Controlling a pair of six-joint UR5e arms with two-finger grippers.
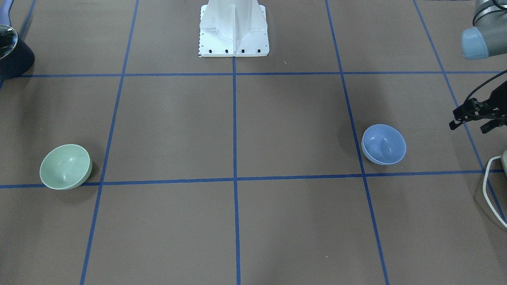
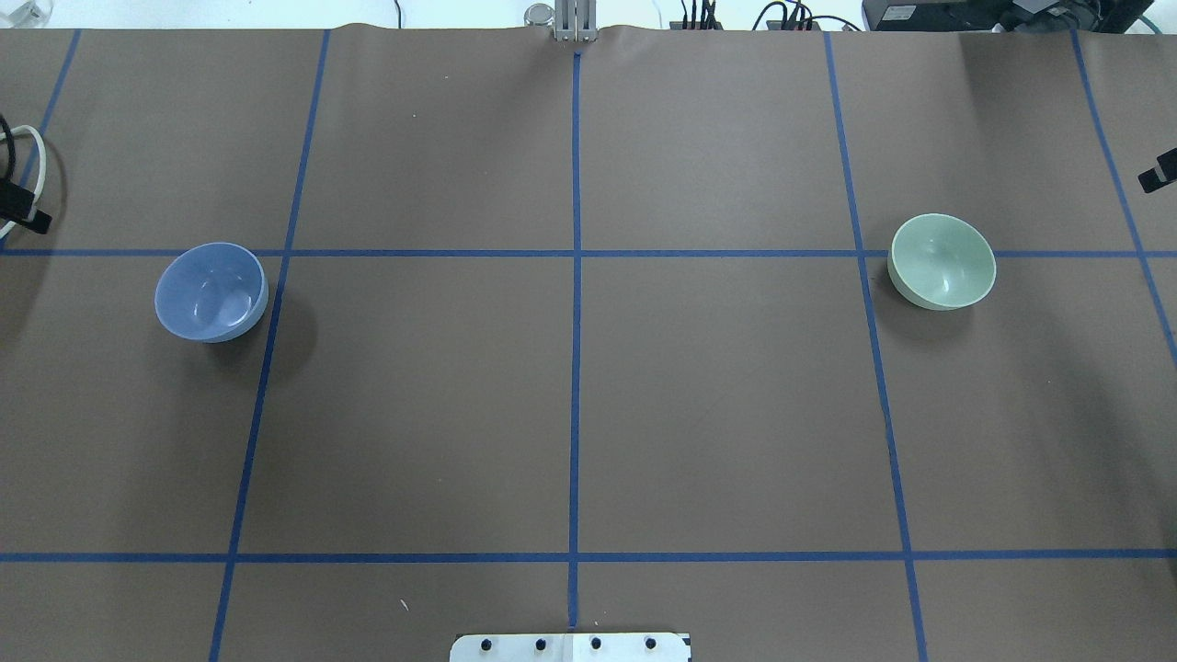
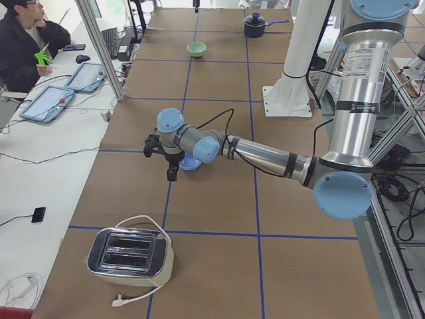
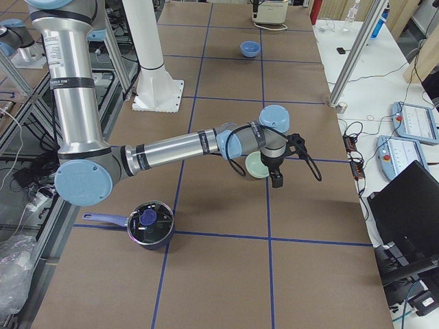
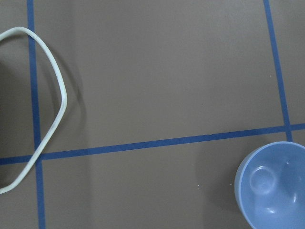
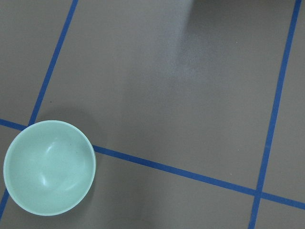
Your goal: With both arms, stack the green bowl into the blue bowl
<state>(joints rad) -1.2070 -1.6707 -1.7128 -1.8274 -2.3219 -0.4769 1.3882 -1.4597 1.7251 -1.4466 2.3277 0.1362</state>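
The green bowl (image 2: 942,261) stands upright on the table's right side; it also shows in the front view (image 1: 65,166) and at the lower left of the right wrist view (image 6: 49,167). The blue bowl (image 2: 211,291) stands upright on the left side, and shows in the front view (image 1: 384,144) and at the lower right of the left wrist view (image 5: 274,186). My left gripper (image 1: 467,128) hovers beside the blue bowl towards the table's end, fingers spread and empty. Of my right gripper (image 2: 1157,173) only a tip shows, beyond the green bowl; it is open.
A toaster (image 3: 129,252) with a white cable (image 5: 47,109) sits at the left end of the table. A dark pot (image 4: 147,223) sits at the right end. The white pedestal (image 1: 233,29) stands at the robot's edge. Blue tape lines grid the brown tabletop (image 2: 717,395).
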